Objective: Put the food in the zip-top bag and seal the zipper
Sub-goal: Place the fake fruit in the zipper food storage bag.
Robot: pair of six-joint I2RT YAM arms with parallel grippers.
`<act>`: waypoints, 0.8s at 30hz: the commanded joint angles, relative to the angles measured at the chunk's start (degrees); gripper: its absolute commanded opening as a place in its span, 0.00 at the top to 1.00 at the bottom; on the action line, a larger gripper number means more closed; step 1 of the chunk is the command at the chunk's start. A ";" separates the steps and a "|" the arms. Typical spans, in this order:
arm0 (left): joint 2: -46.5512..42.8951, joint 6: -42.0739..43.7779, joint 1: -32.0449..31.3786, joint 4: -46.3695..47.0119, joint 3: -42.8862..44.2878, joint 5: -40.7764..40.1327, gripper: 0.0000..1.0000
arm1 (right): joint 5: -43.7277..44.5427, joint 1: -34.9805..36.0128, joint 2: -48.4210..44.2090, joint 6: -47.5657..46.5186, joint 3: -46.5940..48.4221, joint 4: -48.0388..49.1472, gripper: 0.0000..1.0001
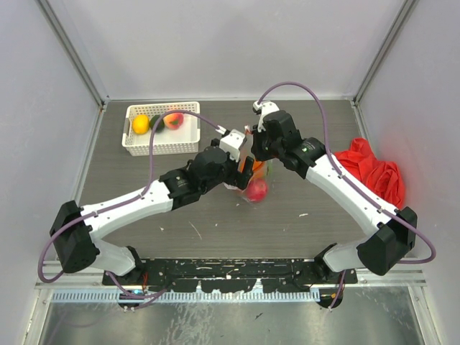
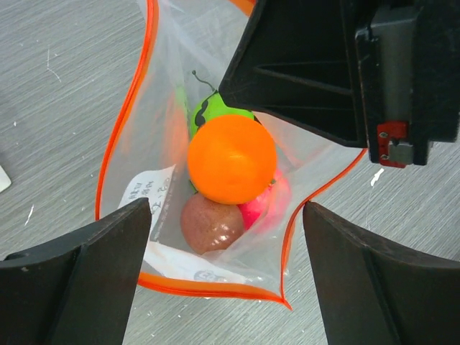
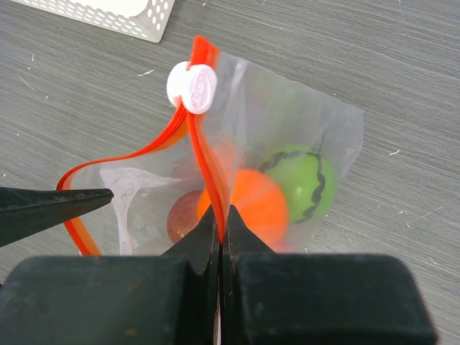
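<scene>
The clear zip-top bag (image 1: 253,184) hangs open at the table's middle; it also shows in the left wrist view (image 2: 162,108) and the right wrist view (image 3: 287,118). Inside lie an orange fruit (image 2: 231,158), a light green fruit (image 2: 208,109), a brown fruit (image 2: 210,224) and a pink-red fruit (image 2: 267,205). My right gripper (image 3: 219,215) is shut on the orange-red zipper strip (image 3: 208,154), below the white slider (image 3: 192,88), and holds that edge up. My left gripper (image 2: 226,215) is open above the bag's mouth, a finger on each side, holding nothing. Yellow (image 1: 141,124), dark green (image 1: 156,122) and peach-pink (image 1: 173,120) fruits lie in the basket.
The white lattice basket (image 1: 162,146) stands at the back left. A red cloth (image 1: 377,172) lies at the right, next to the right arm. Both wrists crowd together over the bag, with the right gripper's body (image 2: 323,72) close above my left fingers.
</scene>
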 commanded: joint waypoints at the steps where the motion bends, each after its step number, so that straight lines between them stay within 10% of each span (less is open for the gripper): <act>1: -1.97 -1.64 0.05 -1.85 4.14 -1.93 0.12 | -1.19 0.31 -1.35 0.78 2.32 1.97 0.99; 24: -4.77 -15.08 5.39 -20.29 8.44 0.11 0.20 | 0.08 0.29 -1.09 0.38 3.75 1.87 1.00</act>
